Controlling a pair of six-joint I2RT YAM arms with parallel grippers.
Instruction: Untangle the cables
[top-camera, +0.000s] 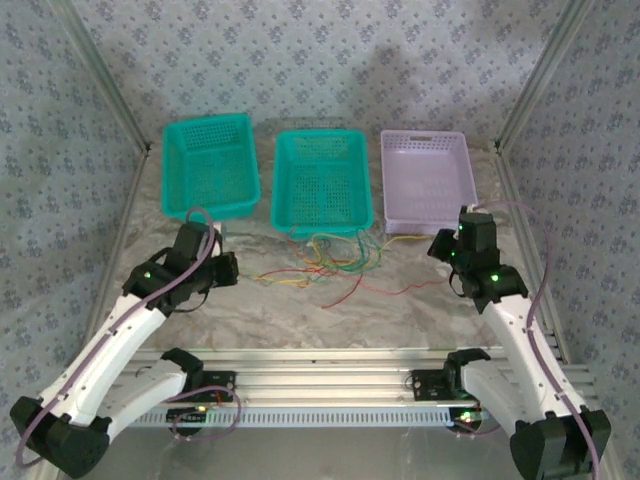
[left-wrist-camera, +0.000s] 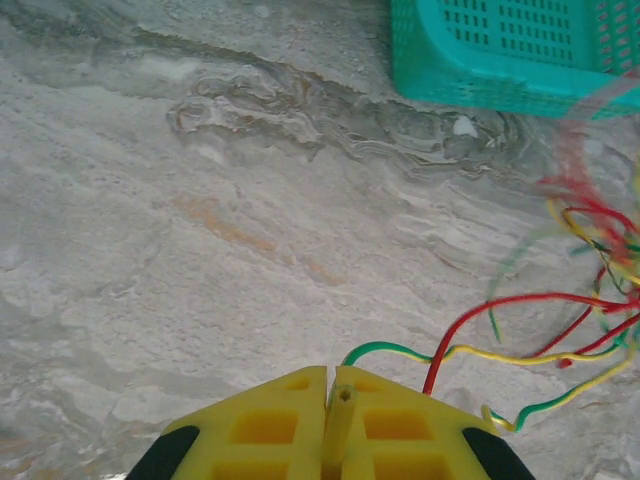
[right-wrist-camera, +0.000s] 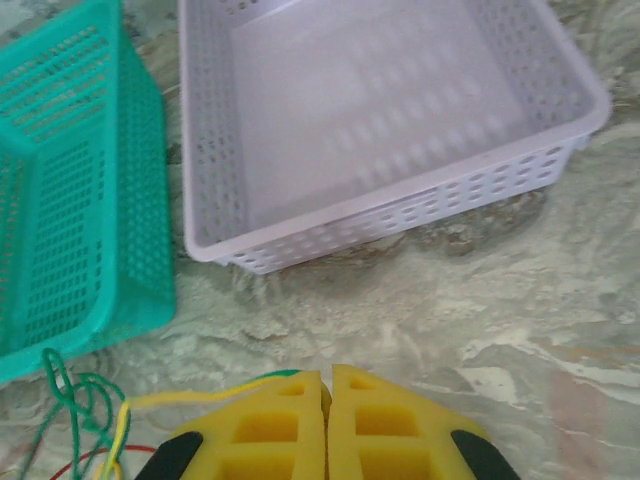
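Marble-look surface (top-camera: 400, 320) carried everything in the top view. Cables (top-camera: 330, 258) lay in one loose red, green and yellow knot at centre, just in front of the middle teal basket (top-camera: 322, 185). Left teal basket (top-camera: 210, 170) and lilac basket (top-camera: 428, 170) sat either side in the same row, all three without cables in them. Left fingers (top-camera: 228, 268) and right fingers (top-camera: 440, 246) flanked the knot well above the surface, probably so strands could be drawn apart sideways.

Left wrist view: left fingers (left-wrist-camera: 322, 378) were pressed together, with a yellow strand lying in the seam and a green-yellow lead running out from the tips, so pinching a cable end. Cables (left-wrist-camera: 590, 300) bunched to the right, and the basket corner (left-wrist-camera: 500, 60), likely the middle teal one, stood near them, a snag risk.

Right wrist view: right fingers (right-wrist-camera: 322, 385) were pressed together. A yellow strand ran up to the tips, but whether it was pinched couldn't be told. Cables (right-wrist-camera: 75, 400) looped at lower left, touching the middle teal basket (right-wrist-camera: 70, 200). Lilac basket (right-wrist-camera: 400, 130) sat just ahead, limiting any forward pull.
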